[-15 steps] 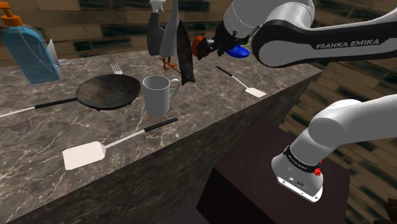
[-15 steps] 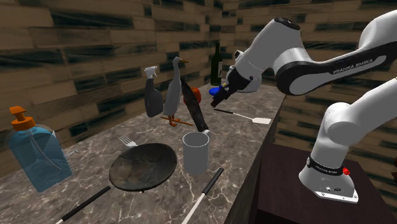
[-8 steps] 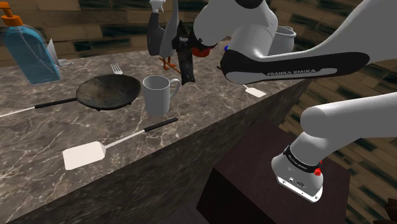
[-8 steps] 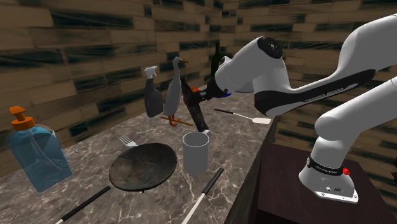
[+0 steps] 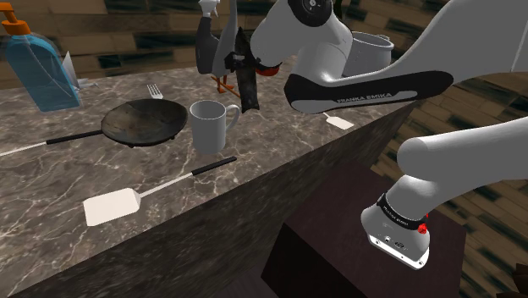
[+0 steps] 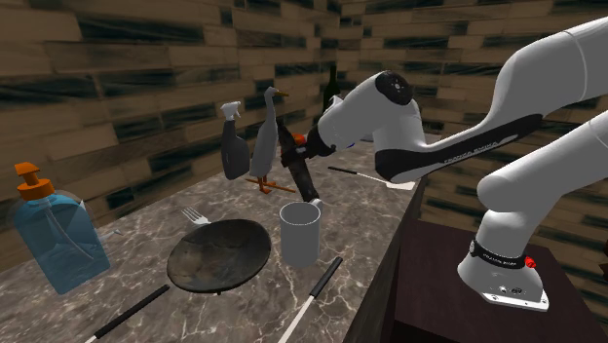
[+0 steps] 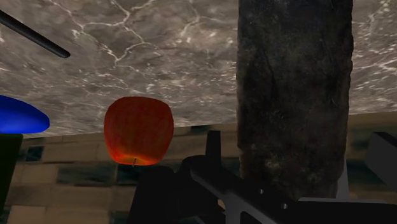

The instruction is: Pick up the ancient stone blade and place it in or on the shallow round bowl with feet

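The stone blade (image 5: 246, 78) is a dark, rough, long slab standing nearly upright on the marble counter beside a duck figure (image 5: 225, 41). My gripper (image 5: 239, 61) is at its upper part. In the wrist view the blade (image 7: 296, 95) stands between my fingers (image 7: 382, 159), which are open on either side of it with small gaps. The same blade (image 6: 297, 171) and gripper (image 6: 292, 152) show in the second exterior view. The shallow dark round bowl (image 5: 144, 120) sits further along the counter, toward the shoulder view's left, next to a grey mug (image 5: 210, 124).
A red apple (image 7: 139, 130) and a blue object (image 7: 19, 114) lie just behind the blade. A spray bottle (image 5: 206, 42), fork (image 5: 155, 89), blue soap bottle (image 5: 38, 63), two white spatulas (image 5: 110, 206) (image 5: 338, 121) and a grey pot (image 5: 372, 49) share the counter.
The arm has swung toward the shoulder view's left, carrying the gripper from beside the blue object to the blade's upper part. The blade has not moved.
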